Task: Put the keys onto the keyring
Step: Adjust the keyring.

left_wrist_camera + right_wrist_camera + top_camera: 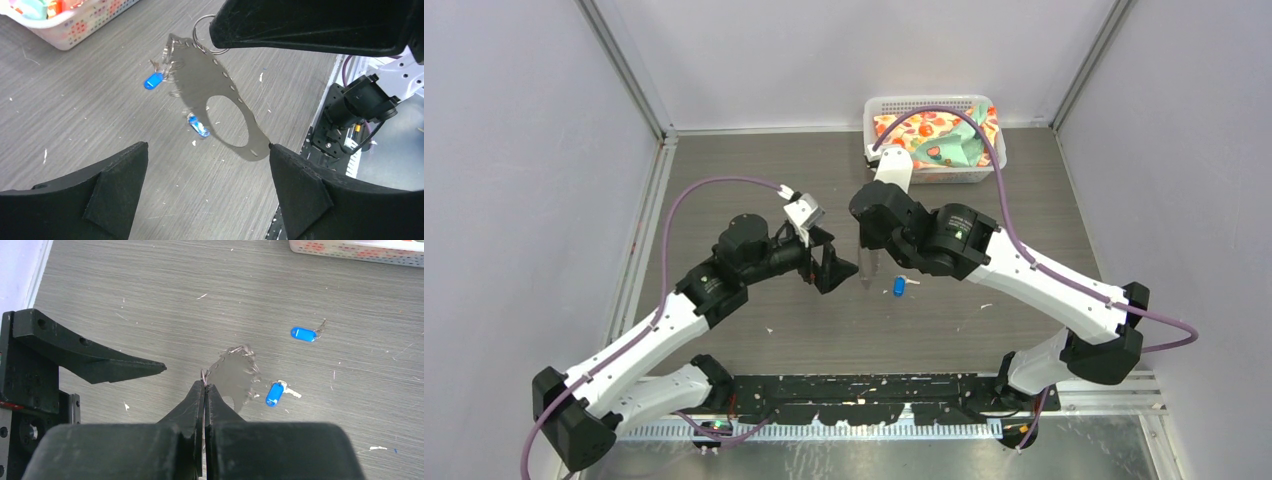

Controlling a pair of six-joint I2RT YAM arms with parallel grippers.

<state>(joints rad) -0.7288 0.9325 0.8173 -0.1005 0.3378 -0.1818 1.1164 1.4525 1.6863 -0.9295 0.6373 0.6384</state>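
The keyring (200,80) shows as a flat grey plate with an oval hole and small wire rings along one edge. It hangs above the table from a ring at its top, pinched by my shut right gripper (205,386). From above, the keyring (867,268) dangles between the two grippers. My left gripper (208,145) is open, and its right fingertip (274,148) touches the plate's lower end. Two blue-headed keys lie on the table, one key (274,394) close under the plate and the other key (303,333) farther off. Neither is held.
A white basket (929,99) with colourful contents stands at the back right of the table. The black base rail (874,385) runs along the near edge. Small white scraps dot the grey tabletop (754,170).
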